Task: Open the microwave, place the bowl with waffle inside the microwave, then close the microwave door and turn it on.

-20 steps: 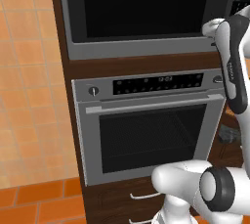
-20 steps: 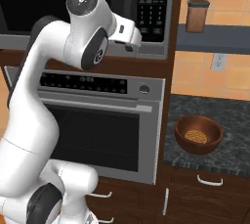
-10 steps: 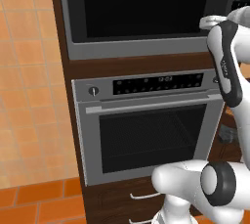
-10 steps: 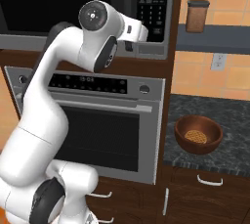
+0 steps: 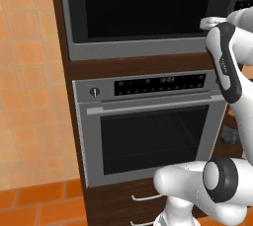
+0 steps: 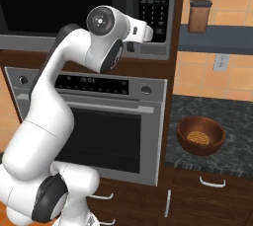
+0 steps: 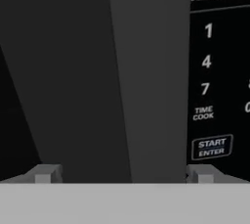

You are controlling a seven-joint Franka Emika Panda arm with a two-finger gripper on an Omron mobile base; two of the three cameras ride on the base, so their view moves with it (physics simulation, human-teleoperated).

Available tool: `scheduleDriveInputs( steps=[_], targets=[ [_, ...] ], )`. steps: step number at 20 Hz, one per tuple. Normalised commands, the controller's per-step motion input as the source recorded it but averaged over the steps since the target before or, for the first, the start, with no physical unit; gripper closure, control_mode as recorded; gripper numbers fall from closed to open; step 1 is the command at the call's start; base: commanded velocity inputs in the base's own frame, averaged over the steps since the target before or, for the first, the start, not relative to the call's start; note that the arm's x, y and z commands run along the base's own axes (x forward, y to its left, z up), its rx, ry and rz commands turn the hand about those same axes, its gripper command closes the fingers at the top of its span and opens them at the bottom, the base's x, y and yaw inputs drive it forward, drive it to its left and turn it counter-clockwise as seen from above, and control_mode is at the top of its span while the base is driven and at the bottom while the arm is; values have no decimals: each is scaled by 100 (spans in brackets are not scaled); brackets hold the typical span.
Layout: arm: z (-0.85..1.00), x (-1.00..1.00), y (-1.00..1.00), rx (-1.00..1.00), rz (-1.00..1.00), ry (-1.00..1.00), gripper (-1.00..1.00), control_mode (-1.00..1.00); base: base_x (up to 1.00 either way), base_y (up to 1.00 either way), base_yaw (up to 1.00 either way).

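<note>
Still shut: black-glass microwave door [image 5: 143,5], grey-framed.

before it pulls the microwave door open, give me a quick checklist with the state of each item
1. Wide black glass microwave door shut, ready to be opened: ok.
2. Two-finger gripper lined up with the dark vertical handle strip: ok, the strip runs between the two fingertips in the hand view.
3. Fingers spread wide enough to take the strip: ok, open.
4. Fingers actually around the strip, not just in front of it: cannot tell.
5. Fingers off the dark button keypad: ok, though the right fingertip sits close to its edge.
6. Round dark brown bowl with the golden waffle waiting on the dark speckled counter: ok.
</note>
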Motion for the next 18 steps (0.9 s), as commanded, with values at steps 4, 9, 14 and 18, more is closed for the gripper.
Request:
scheduleDriveInputs(
  steps=[4,9,14,18],
  targets=[
    [-11,64,20,0,0,4,100,-100,0,0,0],
    [32,-25,92,0,35,29,100,-100,0,0,0],
    [46,-69,100,0,43,35,100,-100,0,0,0],
    [22,-100,100,0,21,11,100,-100,0,0,0]
  ],
)
